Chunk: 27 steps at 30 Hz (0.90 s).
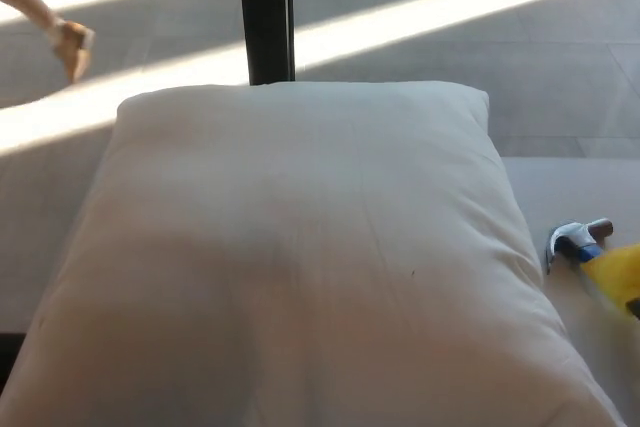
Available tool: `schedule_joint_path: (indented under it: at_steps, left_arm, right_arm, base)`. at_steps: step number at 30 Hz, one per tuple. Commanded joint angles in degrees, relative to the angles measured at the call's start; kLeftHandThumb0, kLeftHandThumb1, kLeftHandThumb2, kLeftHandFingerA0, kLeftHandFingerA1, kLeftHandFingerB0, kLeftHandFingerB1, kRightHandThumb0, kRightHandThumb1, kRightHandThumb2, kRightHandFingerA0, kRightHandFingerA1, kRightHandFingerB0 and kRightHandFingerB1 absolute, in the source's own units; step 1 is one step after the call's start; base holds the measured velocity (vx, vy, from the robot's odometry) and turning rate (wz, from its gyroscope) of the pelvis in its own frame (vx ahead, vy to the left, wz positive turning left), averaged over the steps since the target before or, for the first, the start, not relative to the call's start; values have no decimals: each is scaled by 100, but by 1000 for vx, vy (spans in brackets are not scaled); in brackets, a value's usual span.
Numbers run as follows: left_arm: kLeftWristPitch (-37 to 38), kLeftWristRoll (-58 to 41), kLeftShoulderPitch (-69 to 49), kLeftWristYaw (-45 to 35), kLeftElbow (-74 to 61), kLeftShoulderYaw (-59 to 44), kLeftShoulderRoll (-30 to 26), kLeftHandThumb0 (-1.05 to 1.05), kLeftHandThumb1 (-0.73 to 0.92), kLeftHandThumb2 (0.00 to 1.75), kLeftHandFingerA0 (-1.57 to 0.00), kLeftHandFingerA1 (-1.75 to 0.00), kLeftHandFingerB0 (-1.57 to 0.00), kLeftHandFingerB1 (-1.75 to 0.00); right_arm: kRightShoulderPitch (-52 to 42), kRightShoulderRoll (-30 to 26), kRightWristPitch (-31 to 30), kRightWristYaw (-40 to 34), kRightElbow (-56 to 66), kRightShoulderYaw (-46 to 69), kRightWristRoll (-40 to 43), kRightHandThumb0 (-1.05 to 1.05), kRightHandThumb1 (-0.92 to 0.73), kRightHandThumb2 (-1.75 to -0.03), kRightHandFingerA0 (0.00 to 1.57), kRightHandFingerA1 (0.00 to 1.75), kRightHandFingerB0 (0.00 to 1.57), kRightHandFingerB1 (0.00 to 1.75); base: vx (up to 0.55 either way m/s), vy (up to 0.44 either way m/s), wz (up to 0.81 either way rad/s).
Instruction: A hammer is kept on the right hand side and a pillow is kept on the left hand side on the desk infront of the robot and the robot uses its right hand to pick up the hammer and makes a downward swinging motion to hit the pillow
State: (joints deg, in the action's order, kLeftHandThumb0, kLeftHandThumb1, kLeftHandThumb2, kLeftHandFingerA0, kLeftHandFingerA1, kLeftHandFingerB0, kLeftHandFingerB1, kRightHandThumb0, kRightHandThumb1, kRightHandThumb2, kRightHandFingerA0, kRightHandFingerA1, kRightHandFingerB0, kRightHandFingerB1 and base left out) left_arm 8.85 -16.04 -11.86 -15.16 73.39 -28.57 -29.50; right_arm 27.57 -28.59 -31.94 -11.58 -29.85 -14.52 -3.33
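A big white pillow (300, 247) fills most of the head view, lying on the desk (580, 182). At the right edge is the hammer (590, 252): its metal head is close to the pillow's right side, with a blue collar behind it. The yellow handle runs off the picture. A dark patch of that handle shows at the very edge; my right hand is out of frame. My left hand is not seen.
A black post (266, 15) stands behind the pillow's far edge. On the sunlit floor beyond, a person's foot (72, 47) shows at the top left.
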Motion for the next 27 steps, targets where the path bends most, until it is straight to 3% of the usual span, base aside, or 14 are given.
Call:
schedule_joint_path:
  at_steps: [1,4,5,6,7,8,9,12,20,21,22,25,26,27]
  left_arm:
    - [127,45,19,-22,11,-4,-121,-69,71,61,-66,-56,-48,-45]
    - [123,57,25,28,5,3,-129,-68,73,62,-65,-55,-47,-44]
    - [171,123,15,22,-2,64,-143,-68,75,62,-64,-56,-45,-45]
    - [149,117,35,66,16,54,-140,-68,74,62,-67,-55,-47,-45]
    - [149,116,35,66,16,55,-140,-68,74,62,-67,-55,-47,-45]
    - [163,40,36,43,9,-13,-118,-67,73,62,-67,-58,-48,-47]
    - [128,35,50,83,17,-20,-119,-68,72,61,-69,-57,-49,-46]
    - [91,33,27,30,5,-12,-131,-70,72,61,-67,-55,-50,-45]
    - [136,89,6,32,-26,40,-140,-69,74,62,-65,-55,-48,-45]
    - [129,104,0,34,-39,58,-145,-66,75,63,-63,-54,-45,-44]
    - [209,149,-42,-3,-7,86,-205,-66,76,63,-62,-52,-45,-44]
    - [143,76,-22,26,-7,40,-196,-68,73,62,-65,-55,-51,-46]
    - [142,79,-20,40,-9,45,-196,-68,74,62,-67,-56,-50,-46]
    - [157,105,-25,50,-14,72,-200,-68,74,62,-67,-56,-50,-46]
  right_arm:
    - [-352,-754,2087,-65,-480,-1228,-1720,-25,-66,-59,83,105,58,49]
    - [-305,-752,2079,96,-578,-1264,-1614,-33,-63,-58,79,108,54,46]
    - [-289,-823,2109,388,-586,-1265,-1521,-51,-49,-82,66,86,33,50]
    - [-265,-965,2184,698,-578,-1380,-1538,-56,-64,-59,48,58,29,34]
    - [-260,-969,2200,694,-590,-1390,-1533,-56,-64,-59,48,58,29,34]
    - [-157,-1083,1769,1193,-472,-1568,-1564,-78,-53,-92,7,38,7,26]
    - [-143,-1142,1532,1430,-315,-1592,-1506,-96,-62,-95,0,4,7,5]
    - [58,-1223,1236,1815,-309,-1845,-1597,-99,-57,-90,0,0,0,2]
    - [-64,-1304,1236,1732,194,-1421,-1304,-104,-57,-84,0,0,0,0]
    - [2,-1295,1179,1801,220,-1328,-1247,-105,-73,-63,0,0,0,0]
    - [-62,-1296,1144,1822,354,-1273,-1243,-105,-75,-62,0,0,0,0]
    - [-65,-1371,1118,2027,564,-1077,-1229,-105,-75,-64,0,0,0,0]
    - [-77,-1390,1104,2077,635,-1002,-1209,-105,-63,-87,0,0,0,0]
    - [-95,-1396,1090,2120,700,-916,-1197,-105,-63,-87,0,0,0,0]
  base:
    - [0,0,0]
    - [0,0,0]
    - [0,0,0]
    - [0,0,0]
    - [0,0,0]
    - [0,0,0]
    - [0,0,0]
    - [0,0,0]
    - [0,0,0]
    - [0,0,0]
    - [0,0,0]
    - [0,0,0]
    - [0,0,0]
    - [0,0,0]
